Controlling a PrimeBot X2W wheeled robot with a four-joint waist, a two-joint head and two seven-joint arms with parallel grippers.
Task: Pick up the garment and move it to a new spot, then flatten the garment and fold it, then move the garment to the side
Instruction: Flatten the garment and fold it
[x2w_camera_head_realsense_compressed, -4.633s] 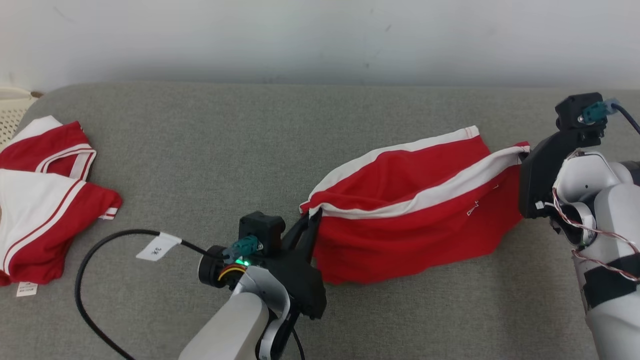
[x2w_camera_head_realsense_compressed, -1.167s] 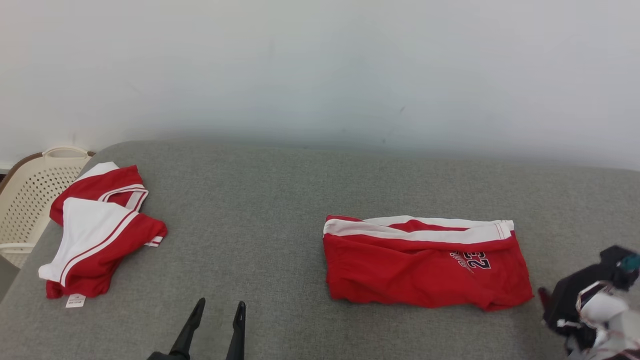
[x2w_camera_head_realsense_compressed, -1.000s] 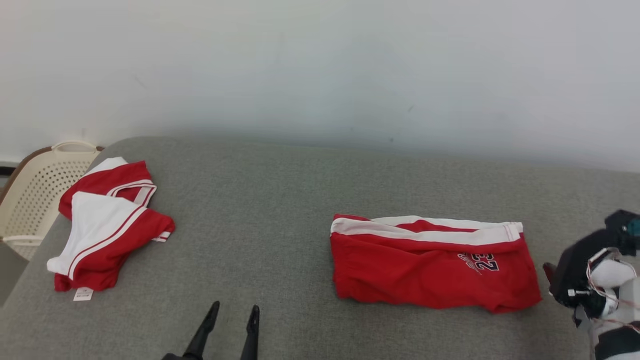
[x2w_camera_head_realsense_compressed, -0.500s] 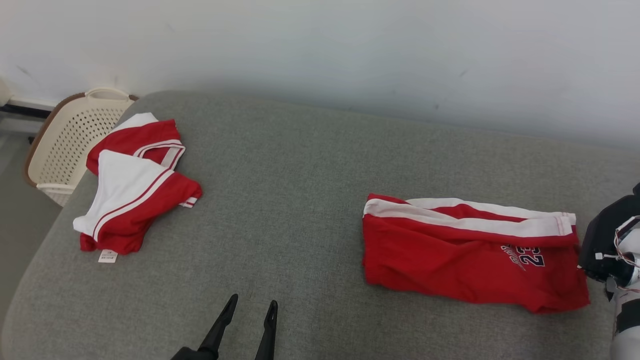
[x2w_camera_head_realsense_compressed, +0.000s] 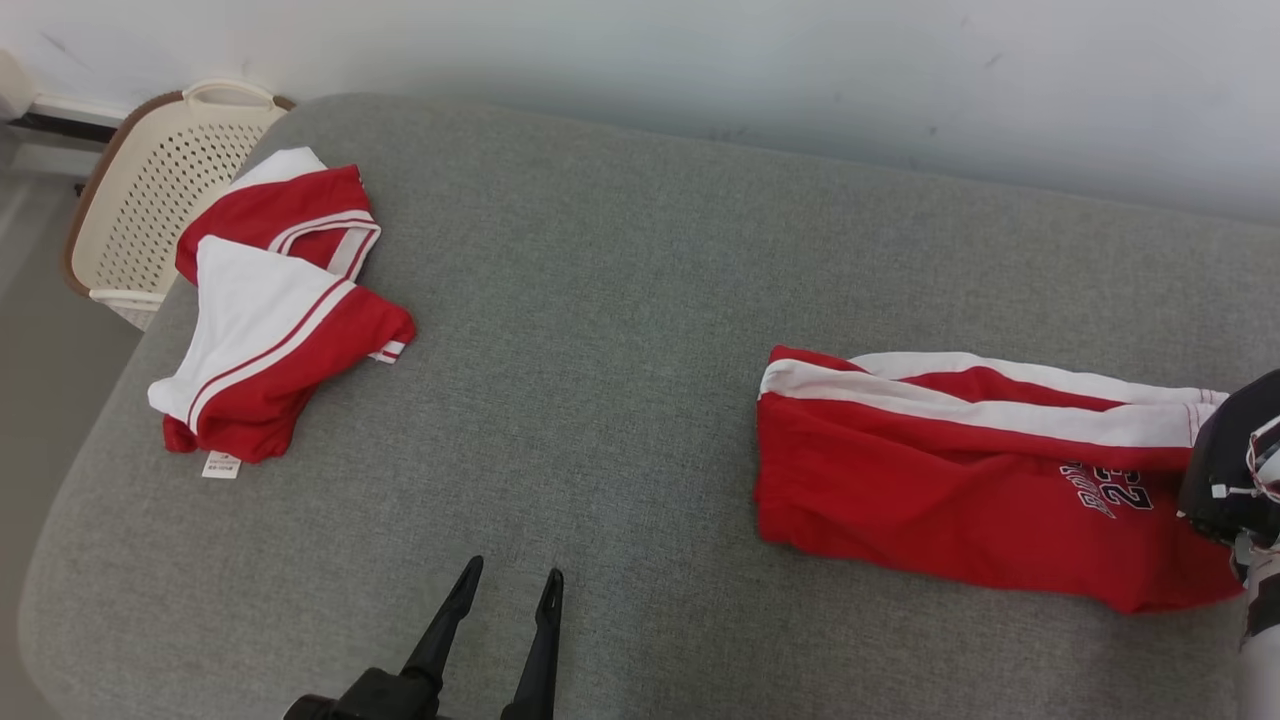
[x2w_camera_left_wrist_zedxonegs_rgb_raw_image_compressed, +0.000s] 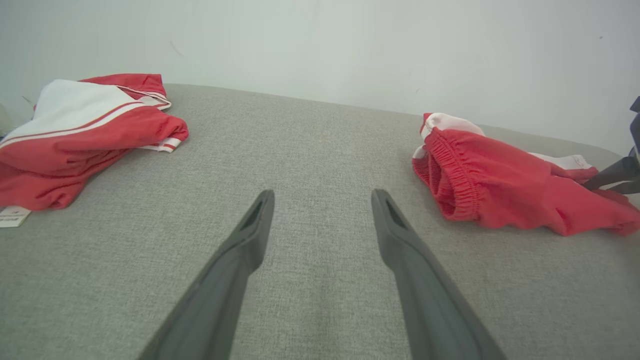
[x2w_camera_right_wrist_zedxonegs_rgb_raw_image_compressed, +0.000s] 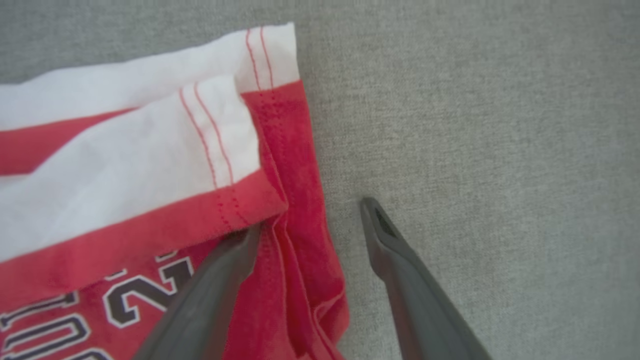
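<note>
At frame bottom, L jaws hung wide apart, empty, over grey padded surface (x2w_camera_head_realsense_compressed: 620, 300). Right edge: R jaws spread, gripping nothing, straddling hem of folded red shorts (x2w_camera_head_realsense_compressed: 950, 490) lying mid-right. Upper left: red/white jersey (x2w_camera_head_realsense_compressed: 270, 300), basket (x2w_camera_head_realsense_compressed: 150, 180) beyond.

Head view: from high up, you look forward and down over the grey padded surface (x2w_camera_head_realsense_compressed: 600, 300), with the red shorts (x2w_camera_head_realsense_compressed: 950, 490) at right and the red and white jersey (x2w_camera_head_realsense_compressed: 270, 330) at left.
Left wrist view: low and nearly level, you face the wall (x2w_camera_left_wrist_zedxonegs_rgb_raw_image_compressed: 320, 45) along the left gripper (x2w_camera_left_wrist_zedxonegs_rgb_raw_image_compressed: 322, 192).
Right wrist view: very near, you look down along the right gripper (x2w_camera_right_wrist_zedxonegs_rgb_raw_image_compressed: 311, 215) onto a hem corner of the red shorts.
Shared: all 3 views hold the red shorts; the head and left wrist views also hold the jersey.
</note>
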